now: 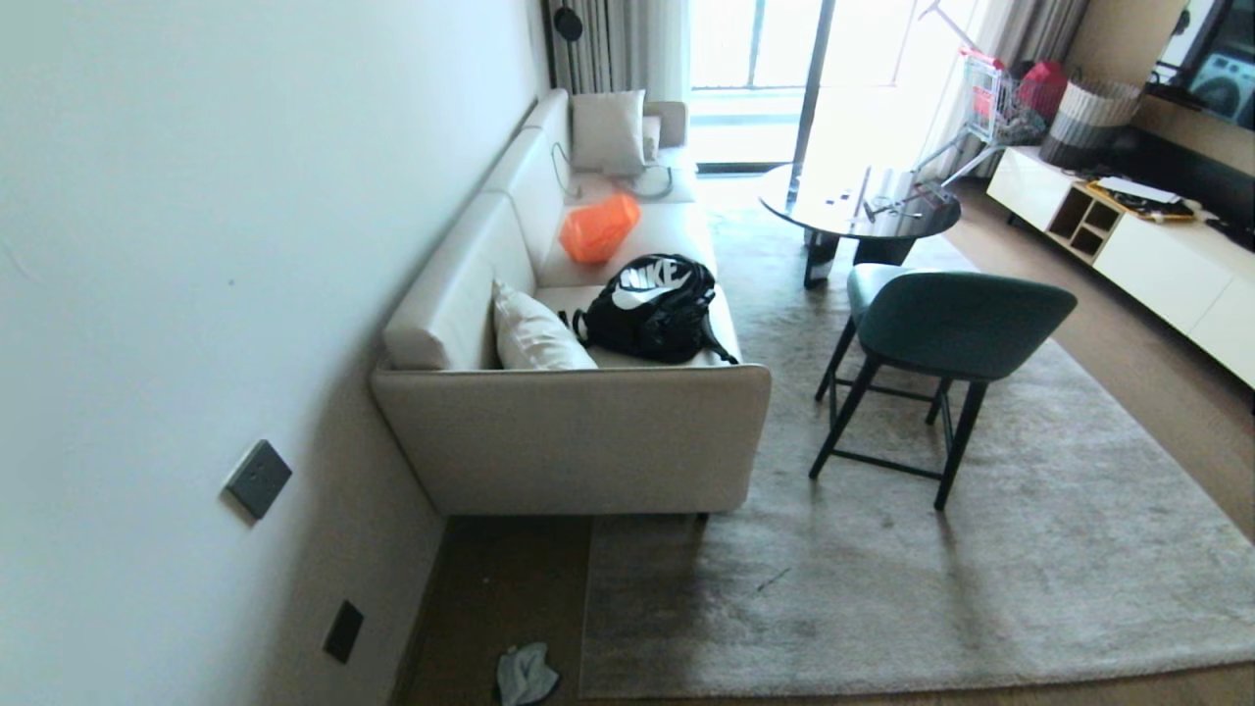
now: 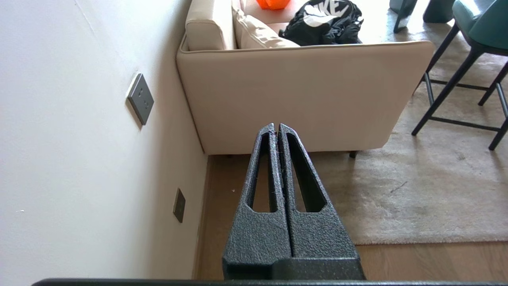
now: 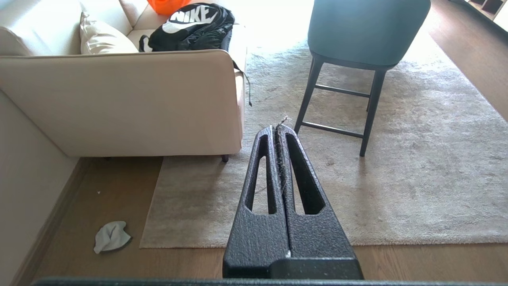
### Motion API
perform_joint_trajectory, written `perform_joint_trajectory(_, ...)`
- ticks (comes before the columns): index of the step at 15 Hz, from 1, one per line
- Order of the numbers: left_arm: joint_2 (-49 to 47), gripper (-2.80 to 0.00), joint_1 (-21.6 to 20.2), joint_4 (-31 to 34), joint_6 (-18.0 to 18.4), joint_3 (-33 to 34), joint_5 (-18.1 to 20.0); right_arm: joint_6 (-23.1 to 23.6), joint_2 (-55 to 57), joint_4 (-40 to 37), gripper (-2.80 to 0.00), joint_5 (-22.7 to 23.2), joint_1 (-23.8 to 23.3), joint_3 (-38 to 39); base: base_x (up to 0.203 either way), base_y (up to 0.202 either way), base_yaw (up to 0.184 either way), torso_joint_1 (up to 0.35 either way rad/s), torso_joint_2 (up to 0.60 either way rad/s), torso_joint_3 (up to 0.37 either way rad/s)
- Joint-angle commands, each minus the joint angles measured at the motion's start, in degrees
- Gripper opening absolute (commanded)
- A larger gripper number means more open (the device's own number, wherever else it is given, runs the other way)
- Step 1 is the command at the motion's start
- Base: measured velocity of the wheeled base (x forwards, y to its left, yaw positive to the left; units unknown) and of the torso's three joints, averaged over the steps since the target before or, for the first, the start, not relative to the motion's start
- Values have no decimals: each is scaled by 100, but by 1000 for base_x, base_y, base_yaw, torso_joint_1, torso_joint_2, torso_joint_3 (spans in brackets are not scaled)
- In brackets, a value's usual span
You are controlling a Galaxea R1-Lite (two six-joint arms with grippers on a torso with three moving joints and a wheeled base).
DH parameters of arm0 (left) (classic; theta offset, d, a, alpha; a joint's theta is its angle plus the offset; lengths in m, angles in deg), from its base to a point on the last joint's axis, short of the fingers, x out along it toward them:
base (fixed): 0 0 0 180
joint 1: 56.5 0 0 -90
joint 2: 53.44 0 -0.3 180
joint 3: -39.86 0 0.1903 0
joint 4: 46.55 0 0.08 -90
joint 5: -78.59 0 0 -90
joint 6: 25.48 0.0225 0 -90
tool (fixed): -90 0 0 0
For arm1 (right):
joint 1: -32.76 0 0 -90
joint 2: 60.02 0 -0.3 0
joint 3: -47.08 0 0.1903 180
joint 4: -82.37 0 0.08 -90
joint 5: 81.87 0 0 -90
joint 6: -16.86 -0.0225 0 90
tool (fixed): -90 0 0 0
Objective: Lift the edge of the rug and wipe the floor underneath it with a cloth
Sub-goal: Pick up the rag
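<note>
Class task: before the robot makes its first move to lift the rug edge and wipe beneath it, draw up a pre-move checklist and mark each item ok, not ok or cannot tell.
1. Cloth within view, lying free on the floor beside the rug corner: ok.
2. Rug edge flat, nothing resting on the near corner: ok.
3. Left gripper empty and shut, clear of the sofa: ok.
4. Right gripper empty: not ok, stray fibres caught between the shut fingers.
5. Green chair stands on the rug, away from the near corner: ok.
6. Floor under the rug dirty: cannot tell.
</note>
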Motion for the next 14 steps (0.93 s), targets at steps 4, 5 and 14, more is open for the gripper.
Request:
perform_joint_trajectory(4, 0, -280, -1, -1, 0, 5, -1, 0, 9, 2, -280, -4, 2, 0, 0, 0, 0, 0, 0, 0)
perform_joint_trajectory(5, 0, -280, -1, -1, 0, 4, -1, 0, 9, 2, -280, -4, 2, 0, 0, 0, 0, 0, 0, 0)
perform_joint_trajectory(14, 0, -280, -1, -1, 0, 2, -1, 0, 9, 2, -280, -4, 2, 0, 0, 0, 0, -9, 17, 14)
